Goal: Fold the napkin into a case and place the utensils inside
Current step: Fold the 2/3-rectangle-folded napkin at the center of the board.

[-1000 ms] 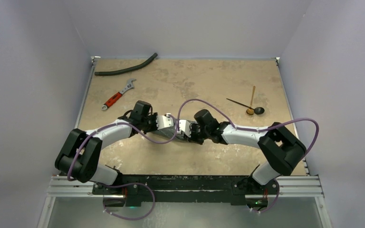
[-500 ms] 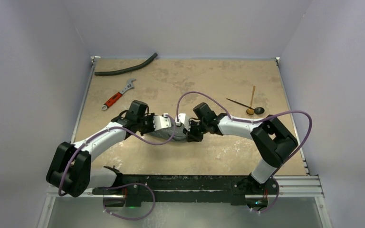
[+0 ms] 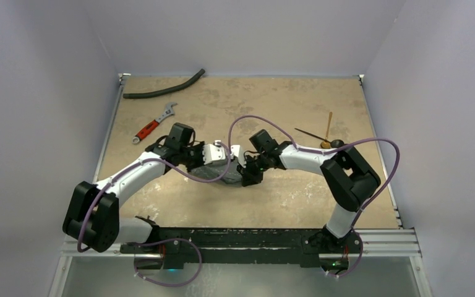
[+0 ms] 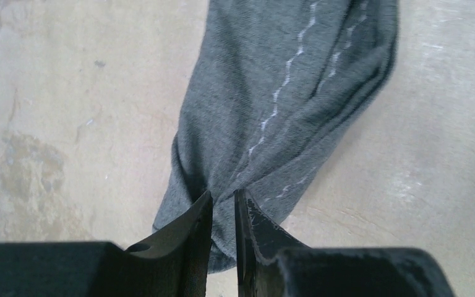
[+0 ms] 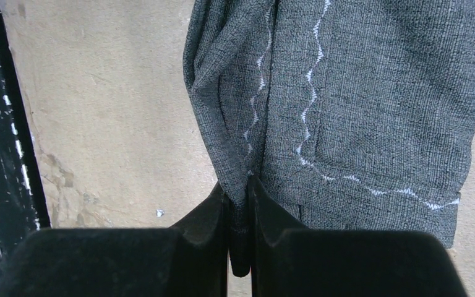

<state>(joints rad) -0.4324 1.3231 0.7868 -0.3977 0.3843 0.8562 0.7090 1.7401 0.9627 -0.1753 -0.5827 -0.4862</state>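
Note:
The grey napkin lies bunched in a narrow strip on the table between my two grippers. In the left wrist view the napkin runs away from my left gripper, whose jaws stand slightly parted with the cloth's end lying free below them. My left gripper is at the napkin's left end. My right gripper is shut on a folded corner of the napkin; from above, it is at the right end. The utensils lie far right: a black spoon and a gold one, crossing.
A red-handled wrench and a long black hose lie at the far left of the table. The black mounting rail runs along the near edge and shows at the left of the right wrist view. Purple cables loop over both arms.
My left gripper has risen a little, and the napkin lies about where it did. My left jaws, shut on the cloth before, have parted slightly. The right grip is unchanged.

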